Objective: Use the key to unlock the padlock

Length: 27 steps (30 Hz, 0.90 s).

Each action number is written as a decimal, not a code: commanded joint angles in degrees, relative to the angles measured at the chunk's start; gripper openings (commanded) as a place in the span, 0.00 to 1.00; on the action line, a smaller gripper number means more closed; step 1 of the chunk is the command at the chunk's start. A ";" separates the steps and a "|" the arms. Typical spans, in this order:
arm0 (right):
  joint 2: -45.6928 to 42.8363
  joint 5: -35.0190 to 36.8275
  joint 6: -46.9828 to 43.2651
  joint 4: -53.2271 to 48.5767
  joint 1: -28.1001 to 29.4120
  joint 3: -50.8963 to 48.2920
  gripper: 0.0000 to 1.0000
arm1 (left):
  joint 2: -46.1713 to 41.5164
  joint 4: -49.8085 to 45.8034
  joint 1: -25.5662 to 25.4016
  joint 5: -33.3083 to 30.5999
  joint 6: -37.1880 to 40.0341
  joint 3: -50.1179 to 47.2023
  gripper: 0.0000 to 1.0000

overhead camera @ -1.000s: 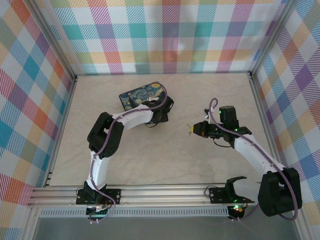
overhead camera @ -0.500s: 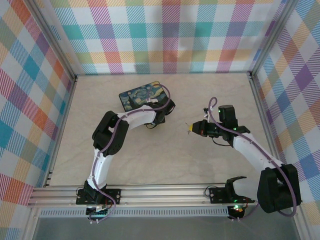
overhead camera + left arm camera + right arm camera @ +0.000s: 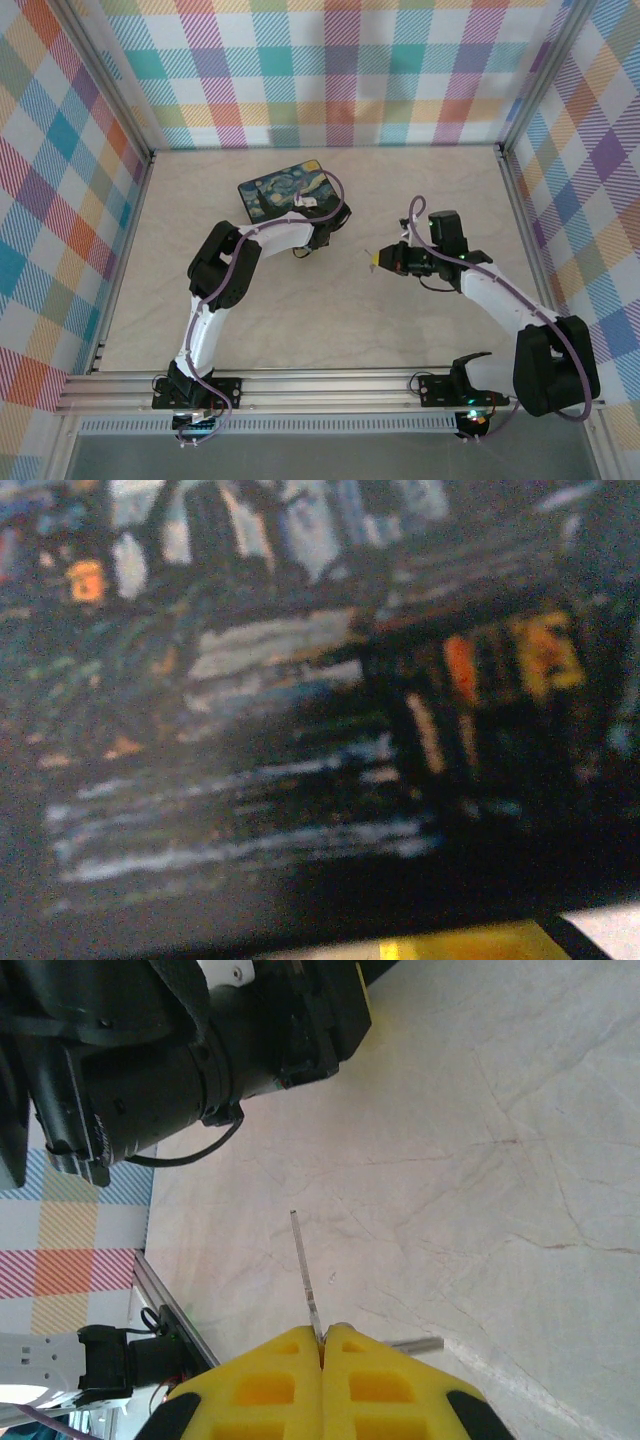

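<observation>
The dark box [image 3: 278, 190] with the blue-and-yellow painted lid lies at the back centre-left of the table. My left gripper [image 3: 314, 226] is pressed against the box's near right corner; the left wrist view is a blur of the painted surface [image 3: 250, 680] with one yellow finger [image 3: 470, 942] at the bottom edge. The padlock is hidden. My right gripper [image 3: 379, 259] hovers right of it, shut on the key [image 3: 371, 254]. The key's thin silvery blade [image 3: 305, 1265] sticks out from between the yellow fingertips of the right gripper [image 3: 322, 1345], above the table.
The left arm's black wrist [image 3: 150, 1050] fills the upper left of the right wrist view, a short way beyond the key tip. Aluminium rails [image 3: 300, 385] run along the near edge, and plaid walls [image 3: 330, 70] close in the back and both sides.
My right gripper has carried the key a little to the left, toward the left arm. The left arm has shifted slightly right along the box's near corner.
</observation>
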 commanded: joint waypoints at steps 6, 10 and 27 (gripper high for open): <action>0.87 -1.03 -0.25 1.30 2.30 -0.37 0.00 | -3.60 -3.97 0.31 0.05 1.48 1.14 0.17; 2.45 0.08 -0.02 2.44 5.07 -0.86 0.00 | -5.58 -8.51 0.89 9.64 2.06 3.42 0.15; 4.23 -1.29 0.61 13.37 11.85 -1.83 0.00 | -21.85 -12.93 5.72 45.75 -6.71 -1.04 0.16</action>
